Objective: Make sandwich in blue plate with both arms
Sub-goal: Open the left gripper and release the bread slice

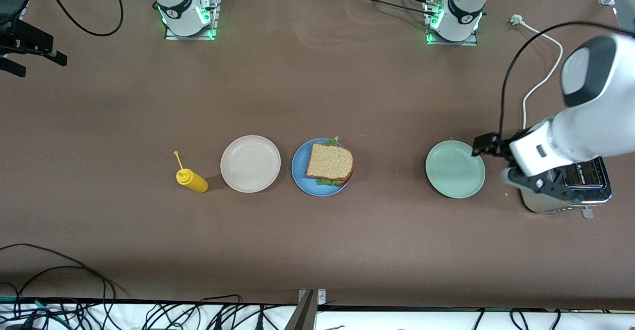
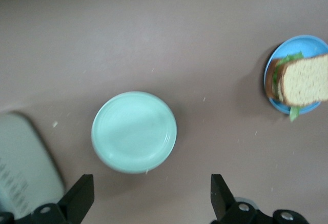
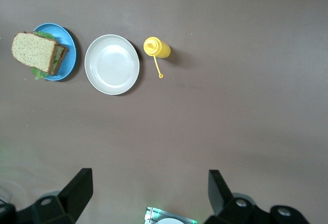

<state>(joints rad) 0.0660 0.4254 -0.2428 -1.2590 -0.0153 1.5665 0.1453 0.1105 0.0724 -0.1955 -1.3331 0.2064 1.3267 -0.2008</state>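
Observation:
The sandwich (image 1: 330, 162) lies assembled on the blue plate (image 1: 300, 171) mid-table: a brown bread slice on top, green lettuce (image 1: 333, 142) poking out at the edges. The left wrist view shows the sandwich (image 2: 307, 80) and the blue plate (image 2: 307, 42), as does the right wrist view: sandwich (image 3: 33, 52), blue plate (image 3: 69, 49). My left gripper (image 1: 531, 183) hangs open and empty over the toaster's edge beside the mint plate, its left gripper (image 2: 151, 185) fingers wide apart above bare table. My right gripper (image 3: 149, 178) is open and empty, high above the table near its own base.
A pale mint plate (image 1: 455, 169) and a silver toaster (image 1: 580, 191) with a white cable (image 1: 540, 82) sit toward the left arm's end. A beige-white plate (image 1: 250, 164) and a standing yellow squeeze bottle (image 1: 192, 180) sit toward the right arm's end.

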